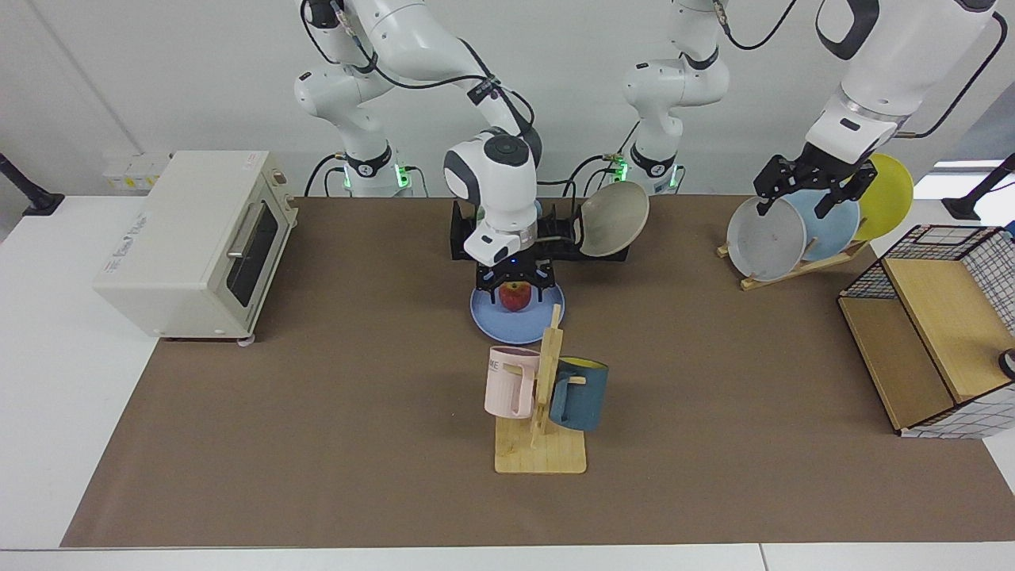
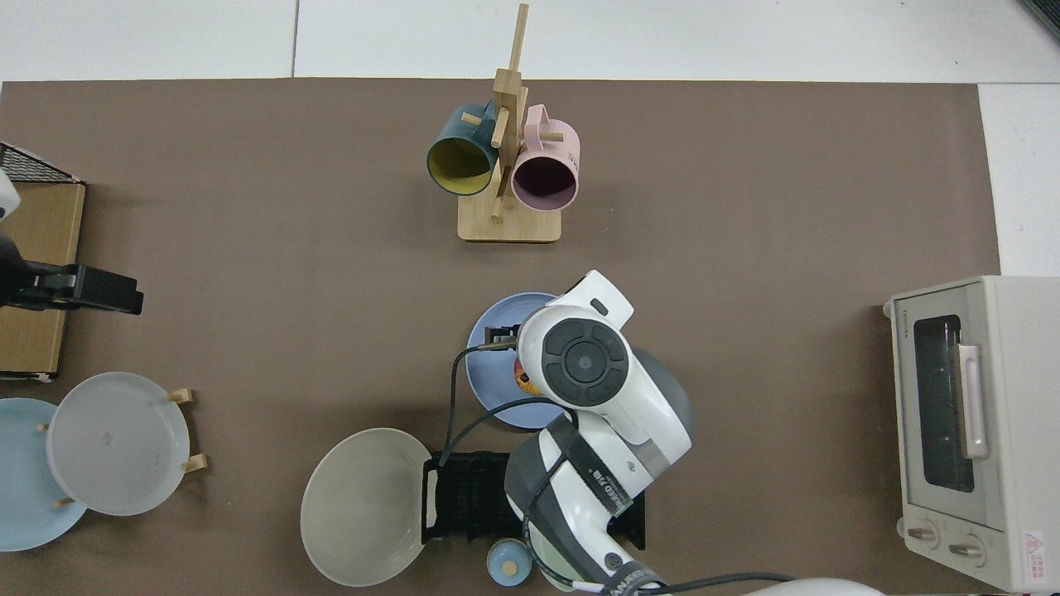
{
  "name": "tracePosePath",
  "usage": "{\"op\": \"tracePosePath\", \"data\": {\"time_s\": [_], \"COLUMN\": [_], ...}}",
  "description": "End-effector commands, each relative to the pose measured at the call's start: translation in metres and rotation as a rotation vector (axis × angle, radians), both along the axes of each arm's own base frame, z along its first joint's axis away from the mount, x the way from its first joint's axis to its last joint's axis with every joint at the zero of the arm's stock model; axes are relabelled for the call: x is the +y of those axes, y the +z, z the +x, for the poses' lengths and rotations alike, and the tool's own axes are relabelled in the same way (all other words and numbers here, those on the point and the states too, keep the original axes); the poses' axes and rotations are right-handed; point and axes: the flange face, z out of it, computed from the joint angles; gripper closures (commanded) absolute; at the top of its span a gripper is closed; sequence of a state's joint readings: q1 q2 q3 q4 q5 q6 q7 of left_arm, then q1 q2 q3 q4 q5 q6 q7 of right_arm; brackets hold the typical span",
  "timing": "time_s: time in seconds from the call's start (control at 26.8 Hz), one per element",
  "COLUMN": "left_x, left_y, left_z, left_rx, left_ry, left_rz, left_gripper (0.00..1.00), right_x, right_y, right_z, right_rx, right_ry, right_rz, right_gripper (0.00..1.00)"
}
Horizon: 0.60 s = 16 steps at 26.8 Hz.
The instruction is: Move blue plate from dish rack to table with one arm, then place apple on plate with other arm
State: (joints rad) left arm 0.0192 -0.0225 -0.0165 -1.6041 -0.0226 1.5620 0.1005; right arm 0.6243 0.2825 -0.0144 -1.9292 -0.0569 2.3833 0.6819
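Note:
The blue plate (image 1: pixel 507 325) lies flat on the brown table (image 1: pixel 317 412), just in front of the black dish rack (image 1: pixel 460 238). The red and yellow apple (image 1: pixel 515 296) rests on the plate. My right gripper (image 1: pixel 514 282) hangs directly over the apple, open, its fingers spread to either side of the apple's top. In the top view the right hand hides most of the apple (image 2: pixel 523 379) and part of the plate (image 2: pixel 493 331). My left gripper (image 1: pixel 793 212) waits, open, high above the table, clear of the wooden plate stand on the far side.
A beige plate (image 1: pixel 612 220) leans in the dish rack. A wooden mug stand (image 1: pixel 542 396) with two mugs stands close in front of the blue plate. A toaster oven (image 1: pixel 198 242), a plate stand (image 1: pixel 793 266) with three plates, and a wire shelf (image 1: pixel 936 333) line the sides.

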Motion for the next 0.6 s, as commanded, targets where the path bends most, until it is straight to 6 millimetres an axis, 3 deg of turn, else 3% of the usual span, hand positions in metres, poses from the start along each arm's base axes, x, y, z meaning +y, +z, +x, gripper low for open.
{"op": "tracePosePath", "data": {"time_s": [0.0, 0.15, 0.3, 0.56], "left_x": [-0.002, -0.004, -0.005, -0.009], "left_y": [-0.003, -0.005, -0.006, -0.005], "left_z": [-0.008, -0.009, -0.009, -0.011], "left_rx": [0.005, 0.009, 0.011, 0.011], "left_ry": [-0.012, -0.017, -0.017, -0.020], "left_rz": [-0.011, -0.011, -0.011, -0.011], "left_gripper": [0.00, 0.00, 0.00, 0.00], "right_x": [-0.057, -0.117, -0.163, -0.236], "right_y": [0.041, 0.074, 0.104, 0.136], "right_z": [0.022, 0.047, 0.063, 0.072], "right_rx": [-0.010, 0.003, 0.035, 0.067], "right_ry": [0.036, 0.117, 0.172, 0.200], "right_rz": [-0.014, -0.056, -0.089, -0.111], "right_gripper": [0.00, 0.00, 0.00, 0.00]}}
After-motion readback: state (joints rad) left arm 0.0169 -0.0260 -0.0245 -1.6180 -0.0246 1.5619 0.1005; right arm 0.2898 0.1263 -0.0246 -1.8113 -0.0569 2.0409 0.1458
